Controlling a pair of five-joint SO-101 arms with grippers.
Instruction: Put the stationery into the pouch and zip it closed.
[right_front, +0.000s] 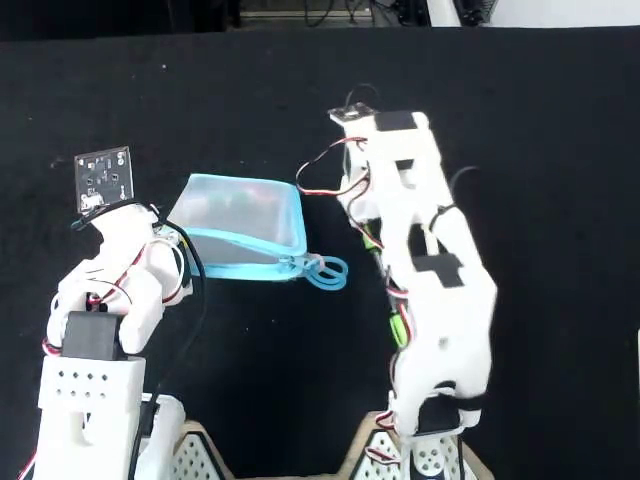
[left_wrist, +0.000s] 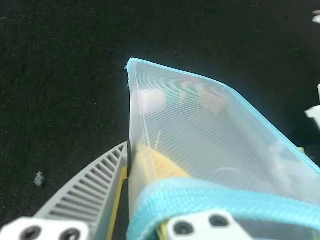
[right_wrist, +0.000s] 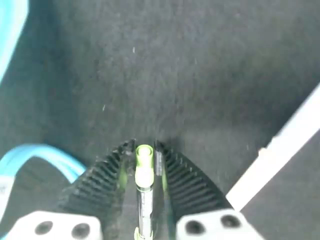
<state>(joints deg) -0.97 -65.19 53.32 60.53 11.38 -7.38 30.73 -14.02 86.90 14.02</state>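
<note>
- Claw, left (right_front: 178, 243): closed on the end of the pouch (right_front: 240, 215) farthest from the right arm, pinching the mesh wall and the blue zip band. This hold was judged to anchor the pouch so it would not slide when something was pushed in or the zip was pulled.
- Claw, right (right_wrist: 144, 150): closed on a green-capped pen (right_wrist: 143, 167), which lay lengthwise between the jaws with the plug end foremost. It hung beside the pouch's zip-pull end, apart from it, over bare counter (right_front: 520, 120). The lengthwise grip was judged to suit feeding the pen in end-first.
- Pouch: translucent with blue trim, lying between the two arms, its zip edge on the side toward the arm bases.
- Contents: a yellow item (left_wrist: 155, 165) and a white piece (left_wrist: 150, 100) showed through the mesh, along with paler shapes whose kind could not be told.
- Zip pull (right_front: 330, 273): blue loops at the pouch corner nearest the right arm, resting on the counter and touched by neither claw. How far the mouth stood open could not be told.
- Status: with the pen outside the pouch, loading was judged unfinished and zipping not yet begun.
</note>
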